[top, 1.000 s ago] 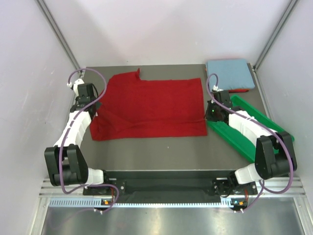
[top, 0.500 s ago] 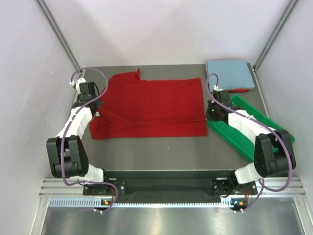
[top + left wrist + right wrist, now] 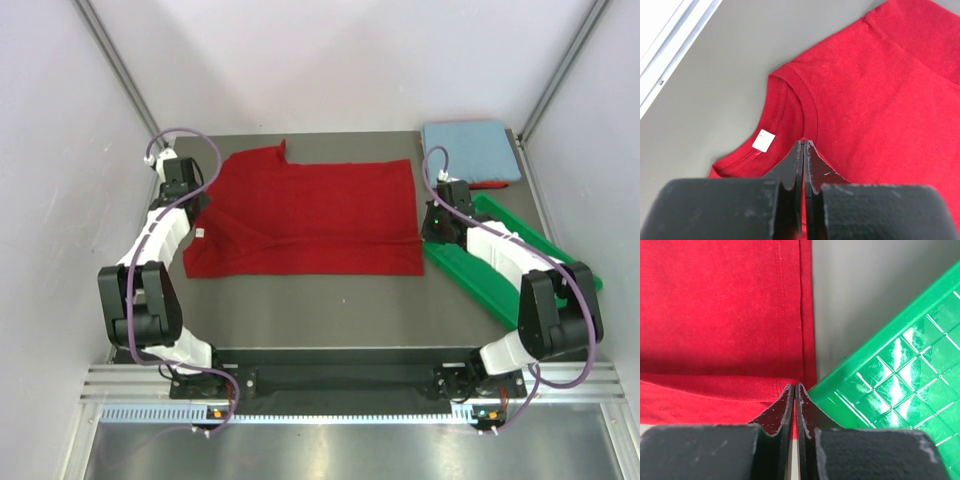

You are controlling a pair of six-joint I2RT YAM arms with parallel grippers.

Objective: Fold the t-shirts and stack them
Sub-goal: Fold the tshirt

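A dark red t-shirt (image 3: 310,215) lies spread across the table, its near part folded over itself. Its white neck label (image 3: 763,139) shows by the collar. My left gripper (image 3: 203,217) is shut on the shirt's cloth beside the collar at the left edge; it also shows in the left wrist view (image 3: 803,145). My right gripper (image 3: 423,237) is shut on the folded hem at the shirt's right edge (image 3: 795,387). A folded light blue t-shirt (image 3: 468,150) lies at the back right on another red t-shirt (image 3: 490,185), of which only an edge shows.
A green plastic tray (image 3: 500,270) lies tilted along the right side, close against my right gripper; it also shows in the right wrist view (image 3: 900,360). White walls with metal posts close in the table on three sides.
Both grippers have moved a little toward the far side with the cloth in them. The shirt's near edge has drawn up and straightened, and the left arm's elbow has shifted toward the far side.
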